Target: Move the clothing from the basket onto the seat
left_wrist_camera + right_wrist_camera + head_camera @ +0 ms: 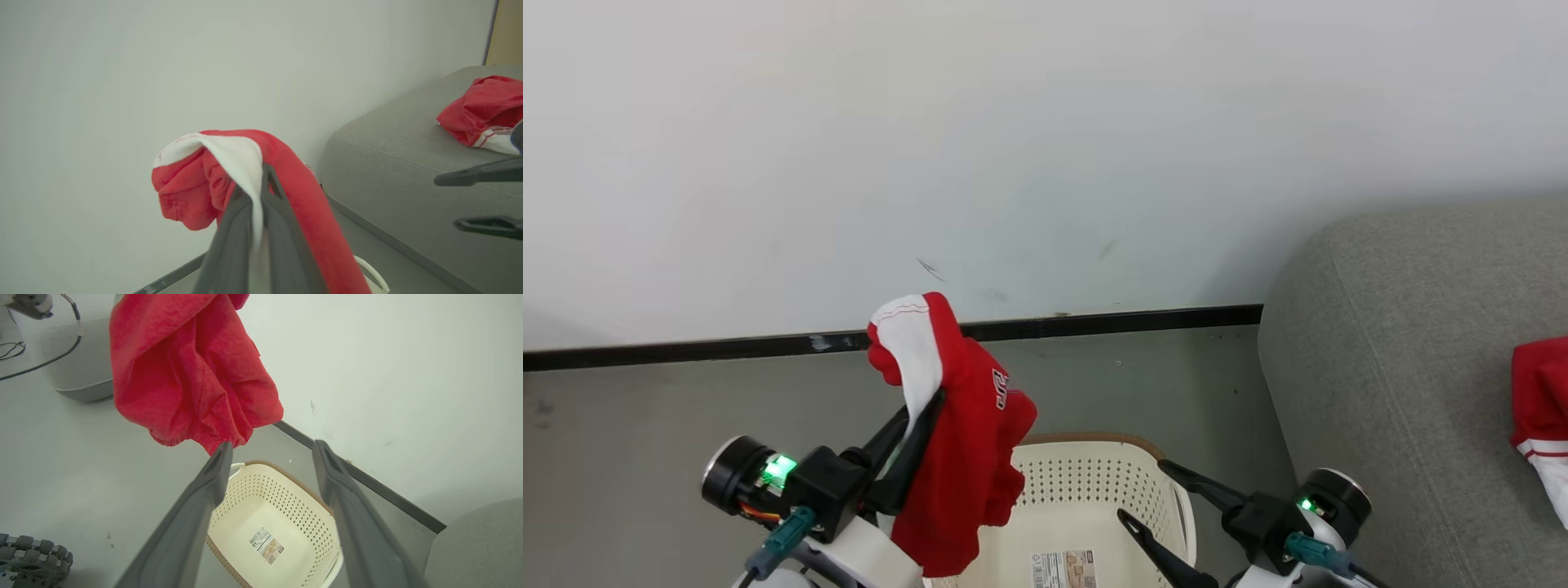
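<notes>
Left gripper (931,404), lower left of the head view: fingers pressed together, pinching a red garment (968,457) near its white-panel end. The piece hangs in the air above the left side of the basket (1086,482). Its long axis is near vertical, with the white-panel bunch up top by the baseboard and the hem pointing at the bottom edge. Right gripper (1141,490), lower right: jaws spread, nothing in them, sitting between the load and the seat (1405,367). My read is that this is the transfer step. Swing right slowly, since that long tail will sway. Pass between the right fingers and hold the pinch till they close on the cloth. Then release from the right gripper well in from the rounded corner, beside the second garment (1539,400) at the right edge.
</notes>
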You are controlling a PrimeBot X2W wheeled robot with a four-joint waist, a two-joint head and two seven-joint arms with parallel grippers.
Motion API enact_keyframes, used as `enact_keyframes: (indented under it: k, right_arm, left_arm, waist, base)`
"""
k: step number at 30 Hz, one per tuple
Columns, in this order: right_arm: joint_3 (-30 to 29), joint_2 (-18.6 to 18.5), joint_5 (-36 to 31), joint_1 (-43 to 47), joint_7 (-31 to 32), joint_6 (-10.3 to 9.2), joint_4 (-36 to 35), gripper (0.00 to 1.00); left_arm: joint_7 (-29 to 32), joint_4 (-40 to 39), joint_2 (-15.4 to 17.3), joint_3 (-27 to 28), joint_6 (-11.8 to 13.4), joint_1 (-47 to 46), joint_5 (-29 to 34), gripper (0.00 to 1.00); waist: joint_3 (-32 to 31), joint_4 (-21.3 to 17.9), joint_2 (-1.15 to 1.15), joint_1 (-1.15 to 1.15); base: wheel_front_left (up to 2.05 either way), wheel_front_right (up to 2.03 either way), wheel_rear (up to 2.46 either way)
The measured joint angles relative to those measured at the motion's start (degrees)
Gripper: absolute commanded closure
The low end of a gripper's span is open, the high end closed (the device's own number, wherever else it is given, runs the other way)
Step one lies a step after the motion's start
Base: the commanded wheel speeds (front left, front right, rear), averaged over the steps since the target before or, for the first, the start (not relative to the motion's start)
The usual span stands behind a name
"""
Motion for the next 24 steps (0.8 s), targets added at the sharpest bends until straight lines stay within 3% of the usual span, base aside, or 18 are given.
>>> enact_keyframes:
  k: [10, 24]
  right_arm:
    - [8.3, -3.0, 2.9, -6.7, 0.5, 0.00, 0.4, 0.00]
    - [17.0, -2.0, 9.6, -13.2, 0.4, 0.00, 4.1, 0.00]
  left_arm:
    - [3.4, -3.1, -1.5, -3.5, -2.0, -2.3, 0.3, 1.00]
    - [7.4, -7.5, -3.9, -6.9, -3.1, -4.6, 0.8, 1.00]
  waist:
    - [-1.2, 0.9, 0.00, 0.00]
    - [-1.0, 2.2, 0.00, 0.00]
  base:
    - [0.00, 0.00, 0.00]
    - [0.00, 0.00, 0.00]
